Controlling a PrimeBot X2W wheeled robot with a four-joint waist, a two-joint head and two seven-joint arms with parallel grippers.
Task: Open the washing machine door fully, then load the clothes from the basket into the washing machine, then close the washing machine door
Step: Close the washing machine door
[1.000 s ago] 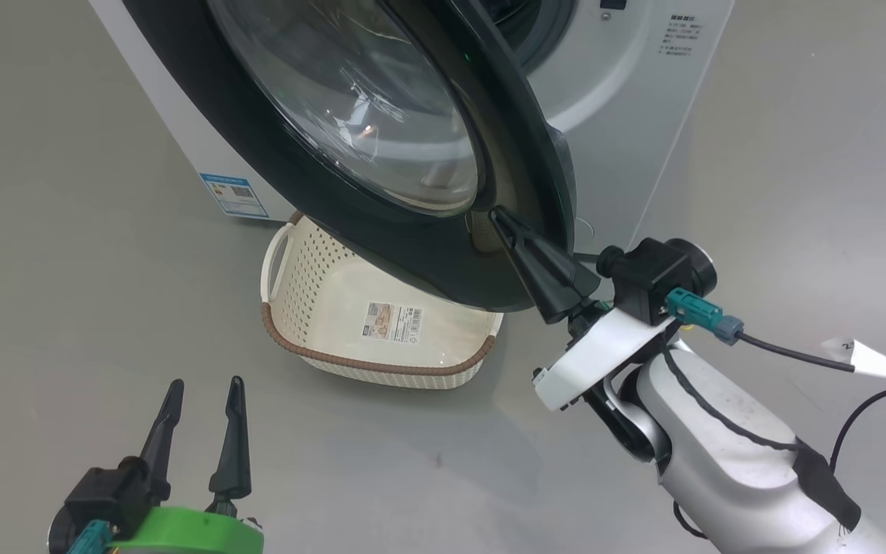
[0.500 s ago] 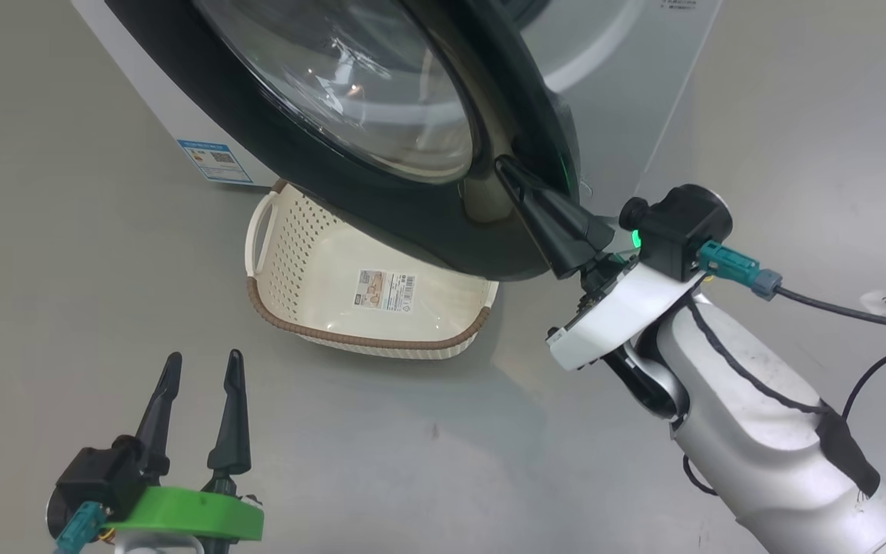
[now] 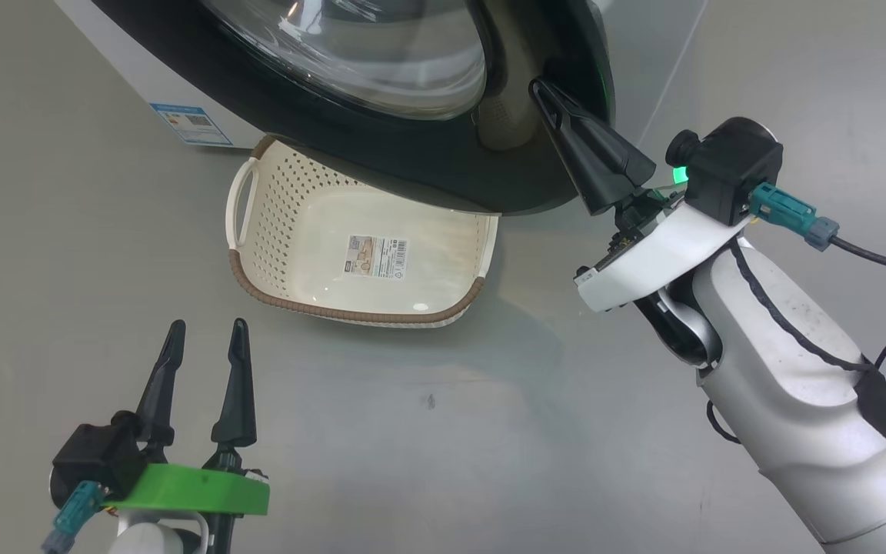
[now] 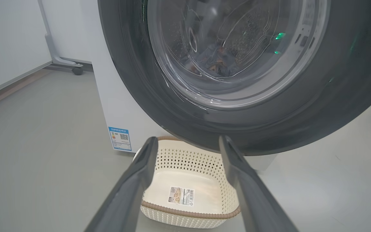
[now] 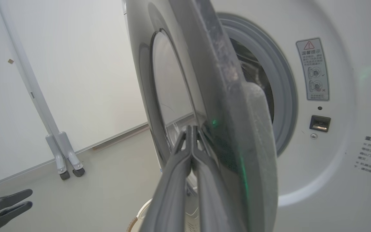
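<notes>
1. The right gripper (image 3: 544, 91), fingers pressed together, is resting its tips on the outer face of the washing machine door (image 3: 381, 165).
2. The mouth of the washing machine (image 5: 333, 154) is lying beyond that door, ahead of the tips.
3. The left gripper (image 3: 206, 338), spread, is hanging farther back.

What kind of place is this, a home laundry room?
Probably a lab or test room, not a home: the washing machine stands on a smooth grey floor, beside a white partition on castors.

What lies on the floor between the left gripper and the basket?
Bare grey floor, seen in the head view: nothing lies between the left gripper and the basket.
</notes>
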